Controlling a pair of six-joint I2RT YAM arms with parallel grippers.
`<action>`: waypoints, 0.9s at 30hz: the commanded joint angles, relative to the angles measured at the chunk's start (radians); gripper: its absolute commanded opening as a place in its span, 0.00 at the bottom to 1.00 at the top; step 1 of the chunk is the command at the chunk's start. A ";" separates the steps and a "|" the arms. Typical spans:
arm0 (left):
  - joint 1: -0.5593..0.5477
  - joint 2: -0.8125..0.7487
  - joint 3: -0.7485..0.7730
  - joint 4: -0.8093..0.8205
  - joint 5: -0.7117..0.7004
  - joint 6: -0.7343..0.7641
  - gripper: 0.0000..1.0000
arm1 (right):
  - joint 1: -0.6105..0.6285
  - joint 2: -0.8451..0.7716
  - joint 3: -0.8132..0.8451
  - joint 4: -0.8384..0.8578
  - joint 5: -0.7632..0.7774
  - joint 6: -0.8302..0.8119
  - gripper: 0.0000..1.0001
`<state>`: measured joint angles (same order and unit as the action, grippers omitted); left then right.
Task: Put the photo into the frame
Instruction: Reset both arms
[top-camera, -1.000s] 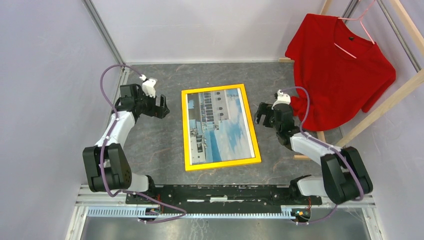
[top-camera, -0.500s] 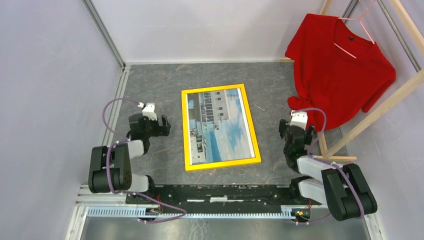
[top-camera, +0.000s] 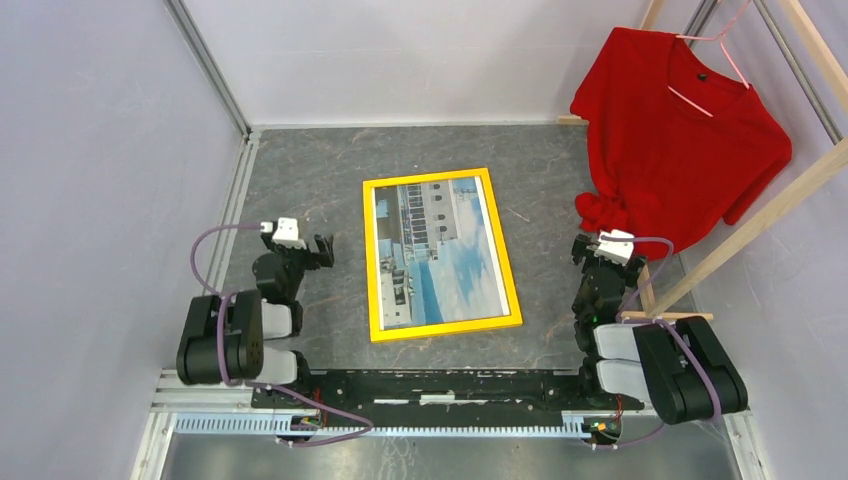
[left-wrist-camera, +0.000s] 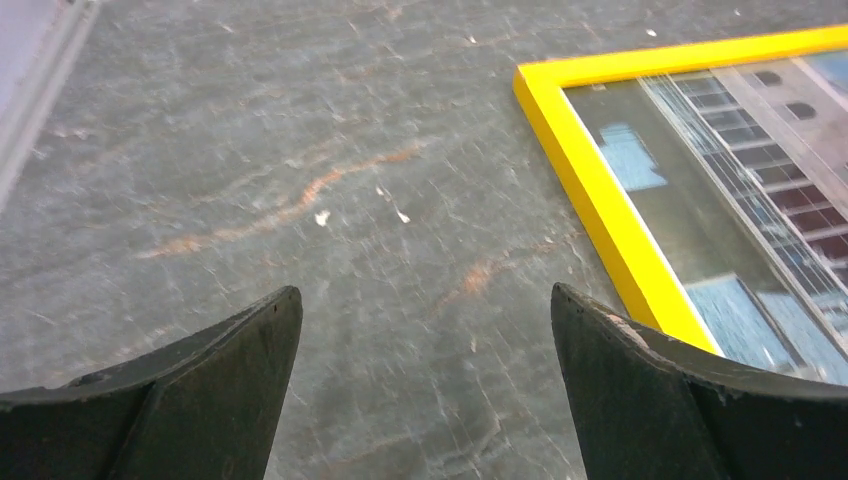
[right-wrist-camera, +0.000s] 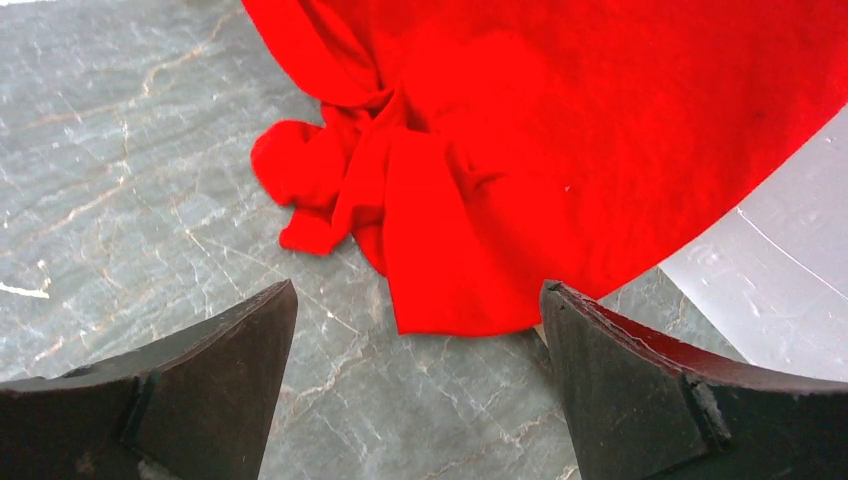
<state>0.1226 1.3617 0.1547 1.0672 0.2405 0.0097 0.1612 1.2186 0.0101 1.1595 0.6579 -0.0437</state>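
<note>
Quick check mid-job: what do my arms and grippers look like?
The left arm and right arm: white links, bulky black joints, a purple cable looping along each, a white block at each wrist. The left gripper and right gripper: matte black wedge-shaped fingers, no markings visible.

Finishes: smooth yellow-painted frame (left-wrist-camera: 597, 200); glossy, reflective paper photo (left-wrist-camera: 740, 200); matt, veined grey stone-look surface (left-wrist-camera: 300, 150); soft red cloth shirt (right-wrist-camera: 560, 130).
</note>
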 joint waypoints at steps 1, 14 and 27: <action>-0.003 0.185 -0.102 0.534 0.067 -0.069 1.00 | -0.004 0.046 -0.150 0.248 0.025 -0.036 0.98; -0.077 0.173 0.059 0.170 -0.049 -0.016 1.00 | -0.020 0.154 -0.088 0.230 -0.203 -0.110 0.98; -0.077 0.185 0.067 0.170 -0.049 -0.017 1.00 | -0.019 0.154 -0.093 0.244 -0.202 -0.114 0.98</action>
<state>0.0479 1.5566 0.2153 1.2156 0.2104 -0.0143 0.1455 1.3792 0.0105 1.3743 0.4675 -0.1471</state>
